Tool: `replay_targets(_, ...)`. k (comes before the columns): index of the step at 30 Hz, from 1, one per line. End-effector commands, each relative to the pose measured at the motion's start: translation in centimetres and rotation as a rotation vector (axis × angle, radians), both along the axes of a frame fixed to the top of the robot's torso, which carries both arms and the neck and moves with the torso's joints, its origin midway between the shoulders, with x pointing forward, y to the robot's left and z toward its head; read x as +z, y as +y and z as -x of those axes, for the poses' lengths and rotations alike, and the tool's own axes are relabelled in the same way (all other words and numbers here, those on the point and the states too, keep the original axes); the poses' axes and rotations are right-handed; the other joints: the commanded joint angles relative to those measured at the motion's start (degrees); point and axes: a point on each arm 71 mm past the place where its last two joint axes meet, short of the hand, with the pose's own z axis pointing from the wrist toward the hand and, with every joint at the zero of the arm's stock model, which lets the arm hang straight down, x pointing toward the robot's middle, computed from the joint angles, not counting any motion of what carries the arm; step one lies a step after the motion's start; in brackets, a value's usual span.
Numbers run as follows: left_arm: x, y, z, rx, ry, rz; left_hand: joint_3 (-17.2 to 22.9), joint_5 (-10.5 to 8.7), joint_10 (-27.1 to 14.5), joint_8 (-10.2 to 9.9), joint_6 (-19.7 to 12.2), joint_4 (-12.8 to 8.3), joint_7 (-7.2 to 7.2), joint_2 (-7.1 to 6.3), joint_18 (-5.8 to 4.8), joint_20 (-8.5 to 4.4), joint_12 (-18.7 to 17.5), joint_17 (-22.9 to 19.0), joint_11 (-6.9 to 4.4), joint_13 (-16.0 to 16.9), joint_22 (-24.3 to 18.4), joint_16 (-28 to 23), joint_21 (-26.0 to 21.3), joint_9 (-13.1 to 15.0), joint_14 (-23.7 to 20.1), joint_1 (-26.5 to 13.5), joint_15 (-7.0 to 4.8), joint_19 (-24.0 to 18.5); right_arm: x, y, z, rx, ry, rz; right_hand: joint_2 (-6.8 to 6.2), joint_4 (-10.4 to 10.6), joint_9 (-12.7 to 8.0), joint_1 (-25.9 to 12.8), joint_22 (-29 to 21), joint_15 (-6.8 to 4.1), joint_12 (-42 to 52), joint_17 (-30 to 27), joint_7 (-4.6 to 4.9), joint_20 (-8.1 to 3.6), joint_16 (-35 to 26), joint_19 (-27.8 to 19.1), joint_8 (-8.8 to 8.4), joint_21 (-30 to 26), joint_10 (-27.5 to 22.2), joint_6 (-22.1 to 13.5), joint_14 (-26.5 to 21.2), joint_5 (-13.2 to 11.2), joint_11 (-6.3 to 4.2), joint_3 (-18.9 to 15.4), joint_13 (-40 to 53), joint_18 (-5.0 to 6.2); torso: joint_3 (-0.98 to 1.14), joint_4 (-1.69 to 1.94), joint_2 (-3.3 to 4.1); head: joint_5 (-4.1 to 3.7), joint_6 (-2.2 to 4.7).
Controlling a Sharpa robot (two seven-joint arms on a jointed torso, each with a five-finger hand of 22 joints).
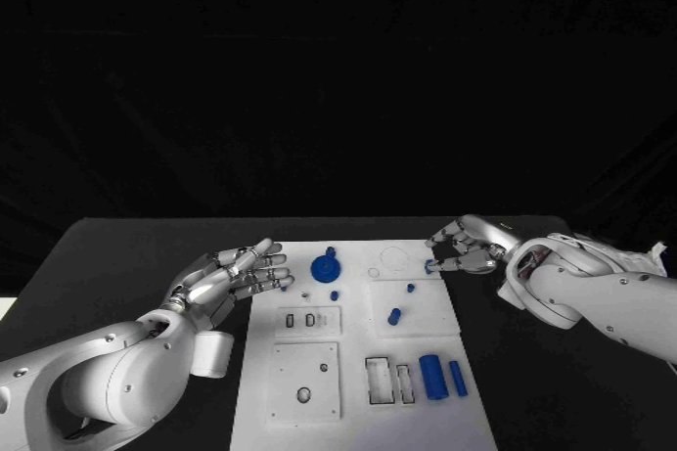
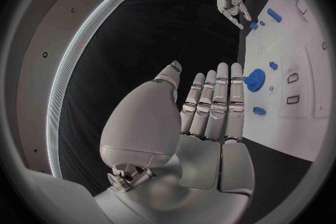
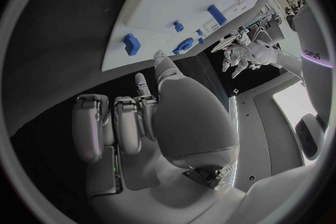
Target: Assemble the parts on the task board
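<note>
The white task board lies in the middle of the black table. A round blue part stands near its far end, with small blue parts scattered below it. Two blue cylinders lie near the front right. My left hand hovers at the board's left edge with its fingers spread and holds nothing. My right hand is at the far right edge, fingers partly curled. A small blue part lies on the board just off its fingertips. In the right wrist view this part is apart from the thumb.
The board has rectangular recesses at the front and slotted plates on its left half. Black table surrounds the board on both sides. The left wrist view has the round blue part just beyond my fingertips.
</note>
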Motion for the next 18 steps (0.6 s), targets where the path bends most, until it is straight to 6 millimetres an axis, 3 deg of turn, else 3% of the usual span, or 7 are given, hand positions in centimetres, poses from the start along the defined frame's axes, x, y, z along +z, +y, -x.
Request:
replay_targets(1,0.1,-0.2,0.0,-0.020,-0.009,0.016,-0.02,-0.14,-0.31,-0.22,-0.17,-0.23,0.10,0.26,0.70,0.24,-0.28,-0.05,-0.16,0.02,-0.05,-0.20,-0.29,-0.04,-0.18,0.35,0.10,-0.19,-0.7,-0.1,-0.1,0.036,0.043,0.001,-0.21,-0.36,-0.07,0.46,3.26,0.19,-0.32,10.77,0.29,0.38,-0.17,1.31,-0.10,-0.21,3.25,-0.15,5.16,0.06,0.22,-0.06,11.23,-0.59,-0.02,0.04,0.06,0.10,-0.12)
replay_targets(10,0.1,-0.2,-0.1,-0.018,-0.009,0.015,-0.02,-0.14,-0.31,-0.22,-0.17,-0.23,0.10,0.26,0.70,0.24,-0.28,-0.05,-0.16,0.02,-0.05,-0.20,-0.29,-0.04,-0.18,0.35,0.10,-0.19,-1.7,-0.5,-0.5,0.026,0.064,0.017,-0.19,-0.38,-0.08,0.41,3.26,0.20,-0.25,10.83,0.31,0.39,-0.15,1.30,-0.12,-0.22,3.29,-0.21,5.17,-0.04,0.23,-0.11,11.28,-0.58,-0.20,0.14,-0.03,0.13,-0.39)
replay_targets(18,0.1,-0.2,-0.1,-0.018,-0.008,0.014,-0.02,-0.14,-0.31,-0.22,-0.17,-0.23,0.10,0.26,0.70,0.24,-0.28,-0.05,-0.16,0.02,-0.05,-0.20,-0.29,-0.04,-0.18,0.35,0.10,-0.19,-2.4,-0.2,-0.8,0.028,0.074,0.021,0.87,-0.57,-0.02,0.57,3.32,0.22,-0.11,10.89,0.31,0.41,-0.13,1.33,0.03,-0.19,3.36,0.09,5.18,-0.36,0.23,0.30,11.38,-0.60,-0.23,0.17,-0.06,0.12,-0.56)
